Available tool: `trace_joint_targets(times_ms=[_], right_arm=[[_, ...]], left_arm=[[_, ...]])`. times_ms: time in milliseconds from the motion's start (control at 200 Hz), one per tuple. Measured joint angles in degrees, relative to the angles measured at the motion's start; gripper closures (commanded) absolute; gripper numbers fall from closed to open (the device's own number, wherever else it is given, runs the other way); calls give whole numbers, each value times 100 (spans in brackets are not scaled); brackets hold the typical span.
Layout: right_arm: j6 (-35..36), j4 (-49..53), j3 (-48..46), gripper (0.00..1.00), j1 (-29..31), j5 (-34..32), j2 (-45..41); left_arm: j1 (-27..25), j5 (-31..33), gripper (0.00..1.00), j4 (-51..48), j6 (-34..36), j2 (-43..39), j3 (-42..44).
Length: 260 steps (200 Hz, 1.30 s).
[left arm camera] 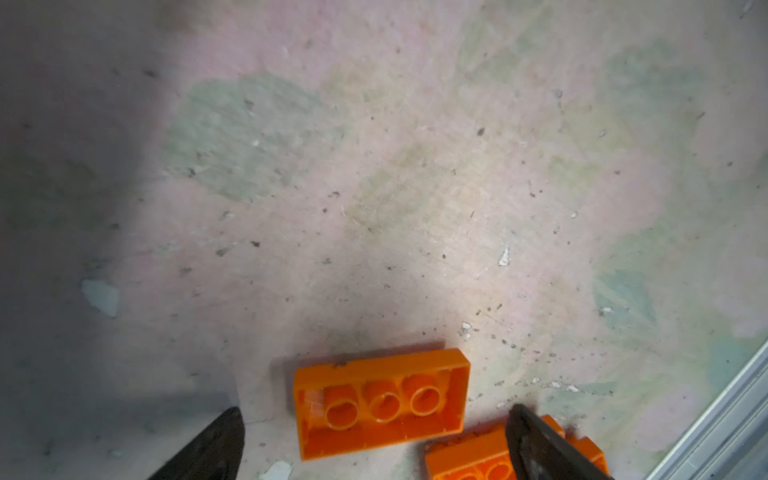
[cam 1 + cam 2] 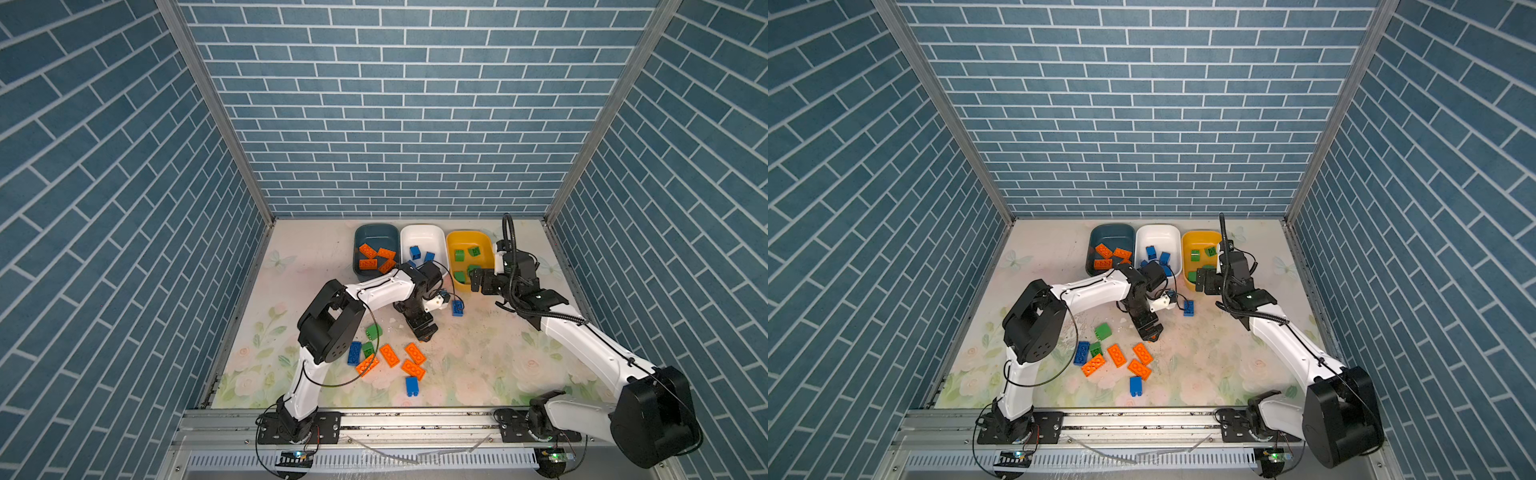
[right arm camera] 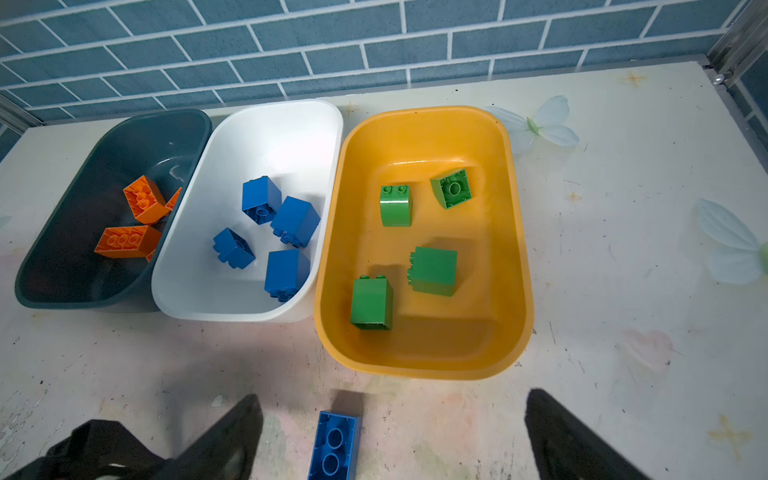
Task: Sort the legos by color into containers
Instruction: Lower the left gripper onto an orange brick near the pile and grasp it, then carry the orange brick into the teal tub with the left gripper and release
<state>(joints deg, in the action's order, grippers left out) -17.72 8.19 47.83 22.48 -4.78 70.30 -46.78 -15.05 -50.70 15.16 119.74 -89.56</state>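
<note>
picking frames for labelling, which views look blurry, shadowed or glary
Left wrist view: mat blurred, heavy shadow on one side, orange brick sharper. Right wrist view: crisp, mild sheen inside yellow tub. Both top views: sharp, wide-angle stretch at edges.

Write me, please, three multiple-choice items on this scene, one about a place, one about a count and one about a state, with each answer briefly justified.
1. Where does the white rounded plastic tub stand?
A. At the left end of the row
B. At the right end of the row
C. Between the dark teal plastic tub and the yellow plastic tub

2. How many chunky green plastic bricks lie in the yellow tub?
A. Two
B. Four
C. Six

3. What is the state of the right gripper?
A. Open, holding nothing
B. Shut on a green brick
C. Shut on an orange brick

Answers:
1 C, since it has a tub on each side.
2 B, since the right wrist view shows four on the tub's floor.
3 A, since its jaws stand wide apart and grip nothing.
</note>
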Motion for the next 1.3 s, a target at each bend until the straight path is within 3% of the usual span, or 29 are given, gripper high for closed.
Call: trace_joint_targets(times_ms=[120,380,465,630,750,955,1300], right_arm=[[0,0,22,1,0,0,0],[0,9,24,1,0,0,4],[0,13,24,2,0,0,4],[0,17,24,1,0,2,28],[2,33,42,1,0,37,59],[20,31,42,2,0,367,74],[20,15,129,3,0,940,293]], left_arm=[[-142,262,3,2,13,87,-42],[-393,898,20,39,2,188,-118],[-426,1019,21,44,-35,188,-98],[-442,1139,44,175,-190,109,39],[-396,1117,49,319,-297,2,192],[11,979,55,621,-529,-330,461],[1318,404,57,1513,-1552,-1143,625]])
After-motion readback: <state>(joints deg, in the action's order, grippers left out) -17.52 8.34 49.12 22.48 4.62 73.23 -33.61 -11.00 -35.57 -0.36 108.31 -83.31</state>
